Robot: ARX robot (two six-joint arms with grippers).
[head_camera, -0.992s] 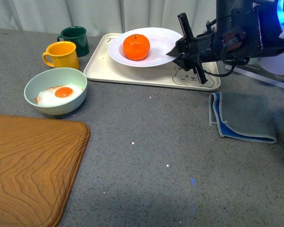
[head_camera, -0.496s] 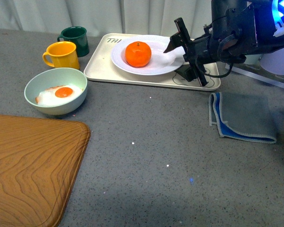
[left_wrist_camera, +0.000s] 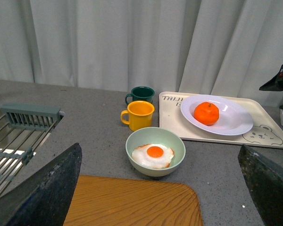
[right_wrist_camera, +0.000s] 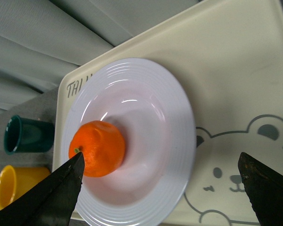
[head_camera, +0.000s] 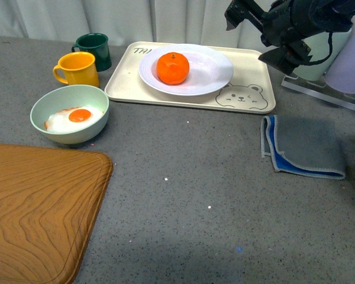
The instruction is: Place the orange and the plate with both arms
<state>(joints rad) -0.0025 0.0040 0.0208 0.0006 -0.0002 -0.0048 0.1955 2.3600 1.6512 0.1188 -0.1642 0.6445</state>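
Observation:
The orange point(head_camera: 173, 67) sits in the white ridged plate point(head_camera: 210, 74), which rests on the beige bear tray point(head_camera: 248, 100) at the back. My right gripper point(head_camera: 257, 35) is open and empty, raised above the tray's right end, clear of the plate. In the right wrist view the orange point(right_wrist_camera: 98, 148) lies in the plate point(right_wrist_camera: 170, 141) between my wide-open fingers point(right_wrist_camera: 61, 188). My left gripper point(left_wrist_camera: 160, 193) is open and empty, out of the front view; its wrist view shows the orange point(left_wrist_camera: 206, 113) and plate point(left_wrist_camera: 236, 123) far off.
A pale green bowl point(head_camera: 47, 127) with a fried egg, a yellow mug point(head_camera: 78, 68) and a dark green mug point(head_camera: 93, 50) stand at the left. A wooden board point(head_camera: 35, 207) lies front left. A grey-blue cloth point(head_camera: 305, 145) lies right. A wire rack point(left_wrist_camera: 19, 136) is left.
My right gripper let go of the plate, rose and drew back to the right. The plate settled flat on the tray with the orange in it.

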